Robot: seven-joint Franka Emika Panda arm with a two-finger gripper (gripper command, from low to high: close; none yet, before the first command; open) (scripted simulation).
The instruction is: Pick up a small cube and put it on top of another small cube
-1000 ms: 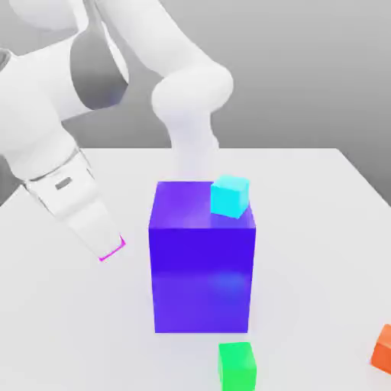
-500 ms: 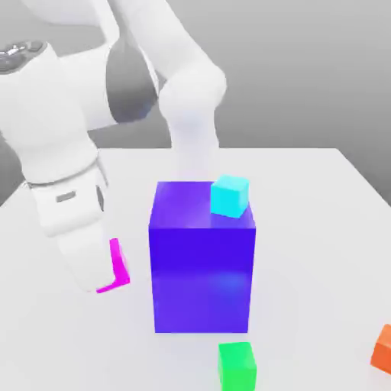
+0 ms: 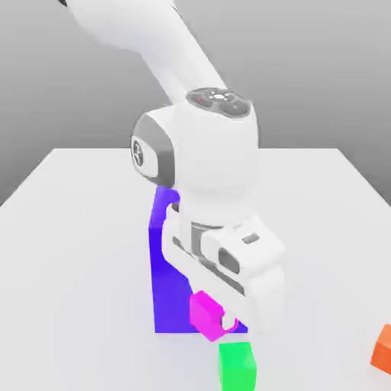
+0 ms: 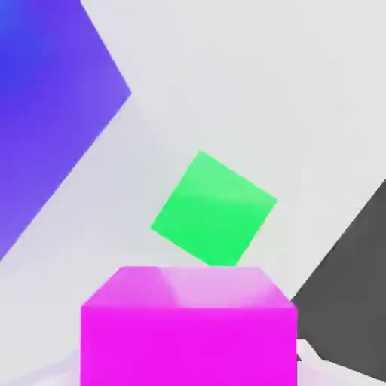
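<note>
Exterior view: we see the gripper point(image 3: 218, 321) closed on the small magenta cube point(image 3: 205, 311) and holding it in the air, in front of the big blue-purple block point(image 3: 169, 298). The small green cube point(image 3: 236, 365) rests on the white table point(image 3: 84, 252), at about 5 o'clock from the magenta one and just below it; they seem apart, not touching. An orange cube point(image 3: 382, 347) lies at 3 o'clock, well apart.

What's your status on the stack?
Tool shut on magenta cube, carried above the table. Green cube just below, not yet touched. Big blue block close beside the path.
</note>
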